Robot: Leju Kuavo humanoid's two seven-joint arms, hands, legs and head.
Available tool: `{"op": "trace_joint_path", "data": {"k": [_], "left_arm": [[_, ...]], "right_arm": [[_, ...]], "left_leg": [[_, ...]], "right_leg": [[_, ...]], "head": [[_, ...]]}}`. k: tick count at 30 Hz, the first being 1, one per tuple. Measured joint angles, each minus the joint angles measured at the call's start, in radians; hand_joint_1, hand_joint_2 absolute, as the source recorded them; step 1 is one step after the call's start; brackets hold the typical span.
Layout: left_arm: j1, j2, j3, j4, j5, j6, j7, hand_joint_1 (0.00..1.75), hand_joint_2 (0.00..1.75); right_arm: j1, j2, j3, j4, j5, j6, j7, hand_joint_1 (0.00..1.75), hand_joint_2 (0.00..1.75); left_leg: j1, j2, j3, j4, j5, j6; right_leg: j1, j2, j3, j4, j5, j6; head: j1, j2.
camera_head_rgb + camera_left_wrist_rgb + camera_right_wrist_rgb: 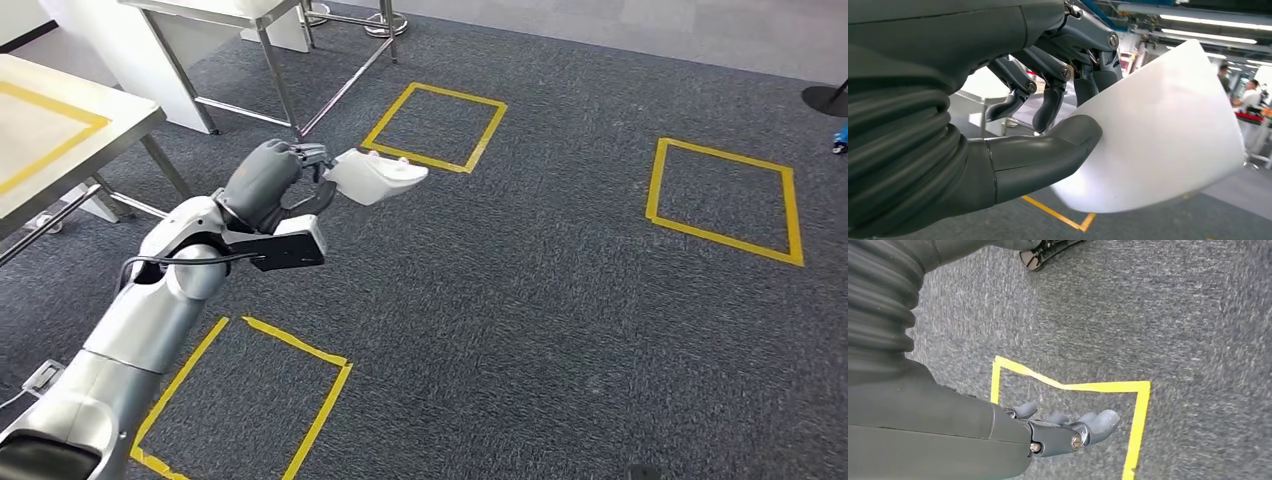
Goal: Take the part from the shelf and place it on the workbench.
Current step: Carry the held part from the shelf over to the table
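Silver left arm (150,310) rose from the lower left of the head view, w/ the left hand (268,180) held out over dark grey carpet (520,290). That hand held the white part (375,176) in the air, thumb (1048,155) pressed on one face, darker fingers (1050,107) curled behind it. Part was a smooth white shell, well apart from the workbench (60,130), whose pale top w/ a yellow tape outline sat at the left edge of the head view. Yellow tape squares (435,125) marked the carpet, one just beyond the part, another further right, a third near the arm's base. Metal table legs (280,90) stood at the far side. Right hand (1068,427) hung over the carpet beside a yellow tape square, fingers apart & loosely straight, holding nothing. People (1250,95) stood blurred in the background of the left wrist view.
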Motion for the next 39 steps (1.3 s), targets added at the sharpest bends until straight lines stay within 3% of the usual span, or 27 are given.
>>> {"op": "trace_joint_path", "data": {"k": [1, 2, 3, 4, 6, 7, 9, 10, 12, 13, 14, 16, 18, 19, 20, 21, 23, 25, 27, 29, 31, 33, 34, 35, 36, 37, 39], "left_arm": [[0.000, 0.000, 0.000, 0.002, 0.000, 0.001, 0.000, 1.75, 1.75], [0.002, 0.000, 0.001, 0.003, -0.001, 0.002, 0.000, 1.75, 1.75], [0.006, 0.000, 0.001, 0.006, -0.002, 0.002, -0.001, 1.75, 1.75], [0.009, 0.001, 0.001, 0.007, -0.004, 0.002, -0.001, 1.75, 1.75], [0.012, 0.002, 0.001, 0.009, -0.007, 0.004, -0.002, 1.75, 1.75], [0.012, 0.003, 0.001, 0.009, -0.008, 0.005, -0.002, 1.75, 1.75], [0.008, 0.002, 0.002, 0.008, -0.009, 0.008, -0.002, 1.75, 1.75], [0.008, 0.002, 0.002, 0.007, -0.009, 0.009, -0.002, 1.75, 1.75], [0.008, 0.006, 0.003, 0.004, -0.010, 0.009, -0.002, 1.75, 1.75], [0.009, 0.008, 0.003, 0.001, -0.010, 0.010, -0.002, 1.75, 1.75], [0.008, 0.007, 0.004, -0.002, -0.011, 0.011, -0.002, 1.75, 1.75], [0.009, 0.001, 0.005, -0.007, -0.011, 0.012, -0.003, 1.75, 1.75], [0.014, -0.004, 0.004, -0.008, -0.011, 0.012, -0.003, 1.75, 1.75], [0.017, -0.005, 0.004, -0.008, -0.012, 0.011, -0.003, 1.75, 1.75], [0.019, -0.005, 0.004, -0.008, -0.012, 0.011, -0.003, 1.75, 1.75], [0.020, -0.005, 0.004, -0.008, -0.012, 0.011, -0.002, 1.75, 1.75], [0.019, -0.005, 0.004, -0.011, -0.012, 0.012, -0.002, 1.75, 1.75], [0.018, -0.004, 0.004, -0.017, -0.014, 0.012, -0.002, 1.75, 1.75], [0.018, 0.002, 0.005, -0.024, -0.017, 0.012, -0.002, 1.75, 1.75], [0.016, 0.011, 0.006, -0.032, -0.019, 0.012, -0.001, 1.75, 1.75], [0.014, 0.016, 0.007, -0.040, -0.027, 0.009, 0.002, 1.75, 1.75], [0.012, 0.019, 0.008, -0.045, -0.038, 0.000, 0.006, 1.75, 1.75], [0.012, 0.021, 0.008, -0.048, -0.043, -0.007, 0.007, 1.75, 1.75], [0.010, 0.024, 0.008, -0.052, -0.046, -0.015, 0.010, 1.75, 1.75], [0.006, 0.027, 0.008, -0.056, -0.049, -0.023, 0.012, 1.75, 1.75], [-0.002, 0.030, 0.008, -0.061, -0.051, -0.032, 0.015, 1.75, 1.75], [-0.030, 0.032, 0.007, -0.068, -0.055, -0.052, 0.019, 1.75, 1.75]], "right_arm": [[0.002, 0.000, 0.000, 0.000, 0.000, 0.000, 0.000, 0.00, 1.75], [0.004, 0.000, 0.000, 0.000, 0.001, 0.000, 0.000, 0.00, 1.75], [0.005, 0.000, 0.000, 0.000, 0.002, 0.000, 0.000, 0.00, 1.75], [0.006, 0.000, 0.000, 0.000, 0.002, 0.000, 0.001, 0.00, 1.75], [0.005, 0.000, 0.000, 0.000, 0.004, 0.001, 0.001, 0.00, 1.75], [0.006, 0.000, 0.000, 0.000, 0.005, 0.002, 0.001, 0.00, 1.75], [0.006, 0.002, 0.000, 0.000, 0.005, 0.003, 0.002, 0.00, 1.75], [0.005, 0.003, 0.000, 0.000, 0.005, 0.004, 0.003, 0.00, 1.75], [0.000, 0.003, 0.000, 0.000, 0.005, 0.006, 0.006, 0.00, 1.75], [-0.002, 0.003, 0.000, 0.000, 0.005, 0.007, 0.006, 0.00, 1.75], [-0.003, 0.003, 0.000, 0.000, 0.006, 0.007, 0.007, 0.00, 1.75], [0.000, 0.002, 0.000, 0.000, 0.006, 0.008, 0.009, 0.00, 1.75], [0.004, 0.001, 0.000, 0.000, 0.006, 0.008, 0.010, 0.00, 1.75], [0.004, 0.000, 0.000, 0.000, 0.006, 0.008, 0.010, 0.00, 1.75], [0.004, 0.000, 0.000, 0.000, 0.006, 0.008, 0.010, 0.00, 1.75], [0.004, 0.000, 0.000, 0.000, 0.006, 0.008, 0.010, 0.00, 1.75], [0.004, 0.000, 0.000, 0.000, 0.007, 0.008, 0.010, 0.00, 1.75], [0.003, 0.000, 0.000, 0.000, 0.007, 0.008, 0.010, 0.00, 1.75], [0.002, 0.000, 0.000, 0.000, 0.007, 0.009, 0.009, 0.00, 1.75], [0.001, 0.001, 0.000, 0.000, 0.008, 0.010, 0.008, 0.00, 1.75], [0.003, 0.000, 0.000, 0.000, 0.009, 0.011, 0.007, 0.00, 1.75], [0.006, 0.000, 0.000, 0.000, 0.011, 0.012, 0.007, 0.00, 1.75], [0.007, -0.001, 0.000, 0.000, 0.012, 0.012, 0.007, 0.00, 1.75], [0.007, -0.001, 0.000, 0.000, 0.013, 0.012, 0.007, 0.00, 1.75], [0.007, -0.001, 0.000, 0.000, 0.014, 0.013, 0.007, 0.00, 1.75], [0.007, -0.001, 0.000, 0.000, 0.015, 0.013, 0.007, 0.00, 1.75], [0.008, 0.000, 0.000, 0.000, 0.016, 0.013, 0.007, 0.00, 1.75]], "left_leg": [[-0.001, 0.032, -0.032, 0.063, -0.029, -0.002], [0.000, 0.046, -0.061, 0.122, -0.051, -0.003], [0.001, 0.051, -0.080, 0.159, -0.059, -0.003], [0.000, 0.054, -0.082, 0.162, -0.049, -0.001], [-0.004, 0.074, -0.030, 0.068, 0.009, 0.011], [-0.012, 0.103, 0.005, 0.003, 0.032, 0.020], [-0.028, 0.147, 0.051, -0.081, 0.049, 0.039], [-0.033, 0.150, 0.056, -0.091, 0.044, 0.045], [-0.030, 0.120, 0.061, -0.101, 0.048, 0.053], [-0.026, 0.107, 0.065, -0.107, 0.051, 0.056], [-0.020, 0.093, 0.070, -0.113, 0.054, 0.061], [-0.013, 0.064, 0.073, -0.118, 0.056, 0.066], [-0.010, 0.031, 0.073, -0.116, 0.056, 0.068], [-0.008, 0.015, 0.073, -0.113, 0.055, 0.066], [-0.005, -0.002, 0.073, -0.110, 0.054, 0.064], [-0.002, -0.018, 0.072, -0.104, 0.051, 0.059], [0.003, -0.047, 0.067, -0.090, 0.043, 0.045], [0.004, -0.072, 0.057, -0.085, 0.042, 0.029], [0.006, -0.089, 0.051, -0.089, 0.048, 0.016], [0.003, -0.048, 0.035, -0.065, 0.034, 0.006], [0.000, 0.024, -0.014, 0.036, -0.019, 0.000], [0.002, 0.051, -0.077, 0.161, -0.066, -0.003], [0.003, 0.055, -0.092, 0.190, -0.069, -0.002], [0.003, 0.057, -0.085, 0.178, -0.051, 0.001], [0.001, 0.064, -0.059, 0.128, -0.020, 0.006], [-0.004, 0.085, -0.021, 0.057, 0.013, 0.015], [-0.019, 0.134, 0.040, -0.058, 0.046, 0.035]], "right_leg": [[0.003, -0.014, 0.001, -0.001, -0.001, -0.004], [0.006, -0.029, 0.001, -0.001, -0.003, -0.008], [0.008, -0.043, 0.001, -0.001, -0.005, -0.010], [0.010, -0.058, 0.003, -0.001, -0.007, -0.011], [0.013, -0.085, 0.011, -0.001, -0.014, -0.012], [0.016, -0.098, 0.017, -0.001, -0.018, -0.011], [0.020, -0.123, 0.026, -0.002, -0.026, -0.003], [0.021, -0.136, 0.029, -0.004, -0.029, 0.001], [0.022, -0.154, 0.038, -0.007, -0.035, 0.011], [0.021, -0.135, 0.039, -0.002, -0.040, 0.016], [0.019, -0.101, 0.030, 0.021, -0.054, 0.022], [0.012, -0.026, -0.025, 0.131, -0.102, 0.033], [0.009, -0.006, -0.097, 0.252, -0.138, 0.041], [0.008, -0.005, -0.113, 0.266, -0.127, 0.043], [0.006, -0.003, -0.110, 0.242, -0.099, 0.046], [0.003, 0.005, -0.088, 0.183, -0.058, 0.049], [-0.007, 0.046, -0.033, 0.059, -0.004, 0.053], [-0.008, 0.068, -0.011, 0.012, 0.000, 0.044], [-0.005, 0.044, -0.010, 0.009, 0.002, 0.027], [-0.006, 0.021, -0.007, 0.004, 0.005, 0.011], [-0.004, -0.003, -0.004, 0.001, 0.004, 0.000], [0.001, -0.031, -0.003, 0.001, 0.001, -0.005], [0.002, -0.045, -0.002, 0.001, 0.000, -0.006], [0.004, -0.058, 0.000, 0.001, -0.003, -0.007], [0.006, -0.071, 0.004, 0.001, -0.006, -0.007], [0.008, -0.084, 0.010, 0.001, -0.009, -0.006], [0.015, -0.109, 0.017, 0.001, -0.017, 0.000]], "head": [[-0.003, 0.000], [-0.004, 0.000], [-0.004, 0.000], [-0.004, 0.000], [-0.004, 0.000], [-0.003, 0.000], [-0.003, 0.000], [-0.003, 0.000], [-0.004, 0.000], [-0.004, 0.000], [-0.003, 0.000], [0.001, 0.000], [0.004, 0.000], [0.004, 0.000], [0.004, 0.000], [0.004, 0.000], [0.005, 0.000], [0.006, 0.000], [0.007, 0.000], [0.003, 0.000], [-0.004, 0.000], [-0.005, 0.000], [-0.005, 0.000], [-0.006, 0.000], [-0.006, 0.000], [-0.006, 0.000], [-0.005, 0.000]]}}
